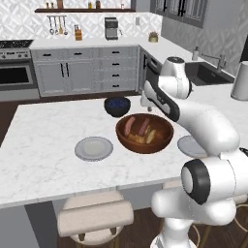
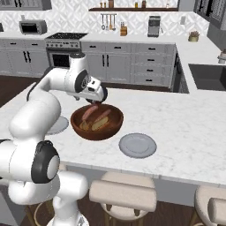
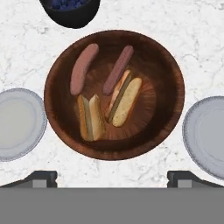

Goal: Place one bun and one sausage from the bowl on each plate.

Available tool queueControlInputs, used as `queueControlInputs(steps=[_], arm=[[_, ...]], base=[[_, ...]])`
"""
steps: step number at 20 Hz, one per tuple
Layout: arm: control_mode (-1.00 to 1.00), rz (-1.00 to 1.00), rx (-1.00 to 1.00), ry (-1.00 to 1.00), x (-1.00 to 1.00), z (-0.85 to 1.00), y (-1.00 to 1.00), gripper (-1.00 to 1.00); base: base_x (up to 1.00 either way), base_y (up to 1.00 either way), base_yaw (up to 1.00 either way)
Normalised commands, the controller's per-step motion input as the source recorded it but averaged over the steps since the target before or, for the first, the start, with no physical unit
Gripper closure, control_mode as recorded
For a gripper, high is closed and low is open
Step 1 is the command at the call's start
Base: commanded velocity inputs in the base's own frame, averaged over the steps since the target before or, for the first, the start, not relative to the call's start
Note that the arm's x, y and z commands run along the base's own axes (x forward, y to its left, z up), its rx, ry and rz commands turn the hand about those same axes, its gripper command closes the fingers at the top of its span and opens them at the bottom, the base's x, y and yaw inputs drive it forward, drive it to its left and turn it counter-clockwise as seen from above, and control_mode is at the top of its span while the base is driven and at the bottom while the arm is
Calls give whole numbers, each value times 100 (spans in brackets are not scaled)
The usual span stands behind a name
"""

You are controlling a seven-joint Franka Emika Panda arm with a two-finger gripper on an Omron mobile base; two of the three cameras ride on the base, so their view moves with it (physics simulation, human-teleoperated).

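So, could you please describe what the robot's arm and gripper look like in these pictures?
The arm is glossy white, built of rounded, bulbous segments with dark grey-black rings and caps at the joints. No cables show. The gripper ends in two small, dark, blocky finger tips.

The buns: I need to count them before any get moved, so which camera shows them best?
The hand view: it looks straight down into the bowl, showing two split buns beside two sausages. The left base view shows them small and slanted, and the right base view partly hides them behind the bowl's near rim.
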Motion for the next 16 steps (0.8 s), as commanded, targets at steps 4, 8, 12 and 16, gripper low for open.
queueControlInputs(steps=[4, 8, 12, 16], arm=[[-100, -11, 16, 1, 49, -67, -36, -100], [-100, -8, 5, 0, 28, -51, -9, -100], [-100, -5, 0, 0, 30, -34, 6, -100], [-100, -4, -4, 0, 37, -39, 14, -100]], base=[[0, 0, 0], [0, 0, 0], [0, 0, 0], [0, 0, 0]])
